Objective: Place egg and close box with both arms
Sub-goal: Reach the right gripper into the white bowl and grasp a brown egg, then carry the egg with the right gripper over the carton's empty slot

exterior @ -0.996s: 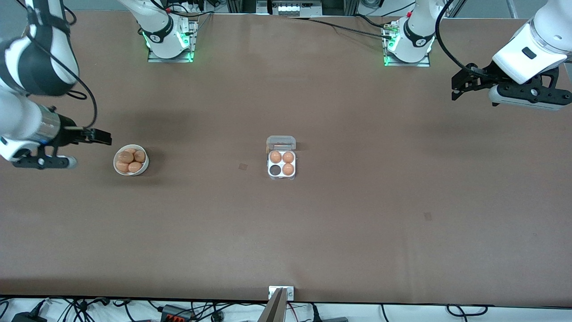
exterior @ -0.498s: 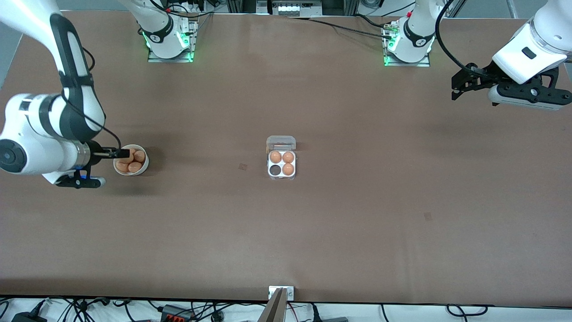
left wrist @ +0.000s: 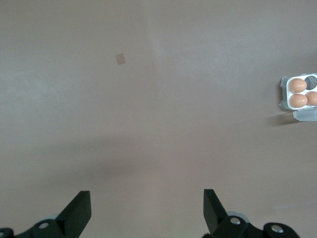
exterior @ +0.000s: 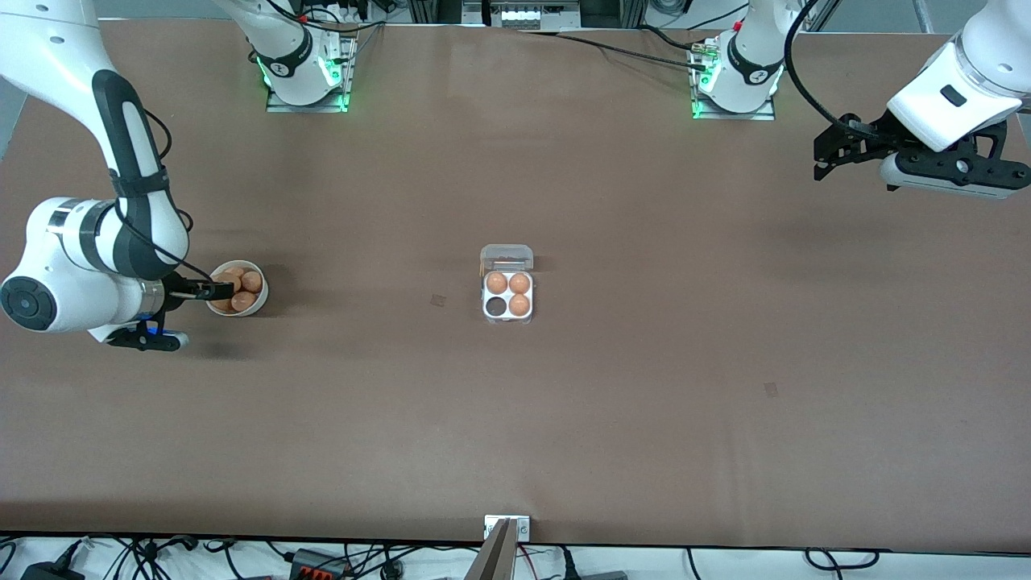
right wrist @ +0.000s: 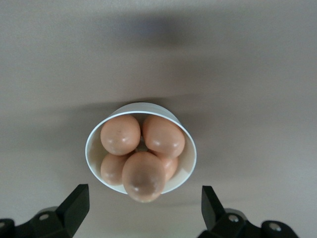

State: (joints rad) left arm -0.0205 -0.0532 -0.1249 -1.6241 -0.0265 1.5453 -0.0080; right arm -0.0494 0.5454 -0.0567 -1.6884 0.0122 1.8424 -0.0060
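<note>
Right black two-finger end effector (exterior: 211, 290) hangs with fingers wide over the round white bowl (right wrist: 190, 148) of orange-brown eggs (right wrist: 143, 176). Left end effector (exterior: 823, 157) waits, fingers wide. The clear-plastic egg box (exterior: 507, 283) sits open mid-table, one cell empty.

Two white arms with rounded shells and black joint bands. The right arm (exterior: 89, 242), at the frame's left edge, has a broad black band along its upper link, a grey metallic ring, a round black end cap and thin black cable looping beside it. The left arm (exterior: 958, 89), upper right, carries a small dark rectangular mark and a thick black cable. Both bases, along the top, glow green. The grippers are black: right gripper (exterior: 211, 288), left gripper (exterior: 821, 161).
</note>
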